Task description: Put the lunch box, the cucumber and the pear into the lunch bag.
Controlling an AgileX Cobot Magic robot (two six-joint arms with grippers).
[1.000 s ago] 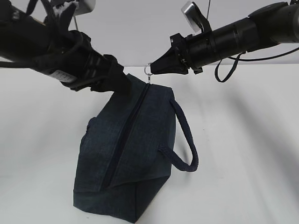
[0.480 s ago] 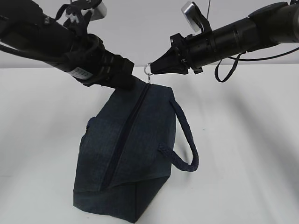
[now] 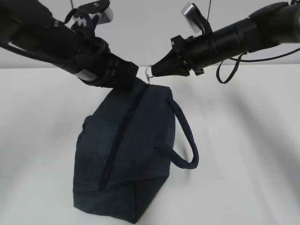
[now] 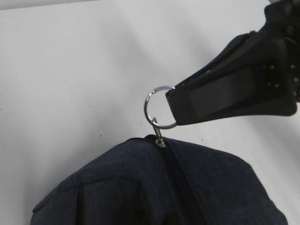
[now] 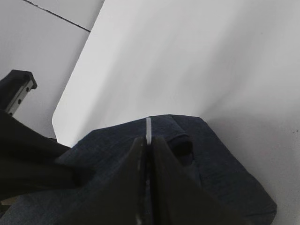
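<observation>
The dark navy lunch bag [image 3: 140, 154] stands on the white table, its long zipper [image 3: 117, 140] shut. My right gripper [image 3: 155, 69] is shut on the silver ring pull [image 3: 149, 71] at the bag's far top end. The left wrist view shows the ring [image 4: 146, 107] pinched at the right gripper's tip [image 4: 171, 106]. In the right wrist view the jaws [image 5: 148, 140] are closed around the ring's edge [image 5: 148, 125]. My left gripper [image 3: 130, 79] presses into the bag's far top corner and seems shut on the fabric; its fingers are hidden. The lunch box, cucumber and pear are out of view.
The bag's loop handle [image 3: 186, 136] hangs off its right side. The white table [image 3: 253, 150] spreads around the bag, with a pale wall behind. Both black arms reach in above the bag's far end.
My left arm has swung slightly down and toward the bag's top end. The bag's lower left side has shifted slightly left. The right gripper has held still on the ring.
</observation>
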